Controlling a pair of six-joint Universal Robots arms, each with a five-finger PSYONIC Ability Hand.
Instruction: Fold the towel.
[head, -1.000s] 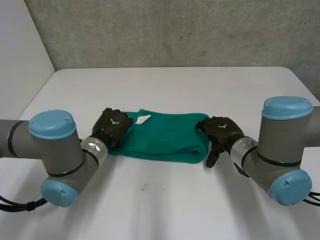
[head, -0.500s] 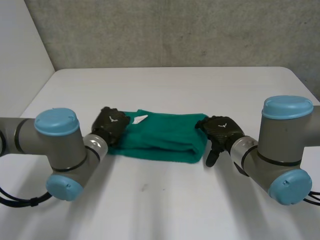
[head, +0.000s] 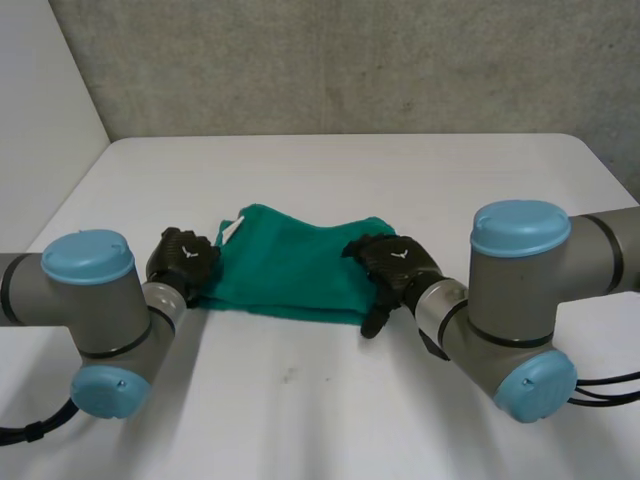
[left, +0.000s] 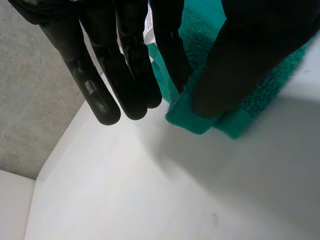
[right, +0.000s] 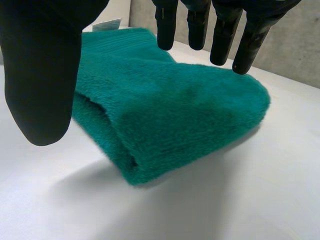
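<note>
Towel (head: 290, 270) flanked by a hand at each short end.
Folded into a green band, it lies mid-table (head: 330, 400). The left hand (head: 182, 262) appears to pinch one corner between thumb and finger, though shadow muddies this. The right hand (head: 395, 265) straddles the opposite end, fingers straight, gripping nothing, probably poised for the next fold.

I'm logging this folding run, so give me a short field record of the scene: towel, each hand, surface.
towel: green, folded, lying on the table
left hand: at the towel's left end, thumb and a finger pinching its corner
right hand: at the towel's right end, fingers straight above the fold, open
table: white
tag: white, on the towel beside the left hand
</note>
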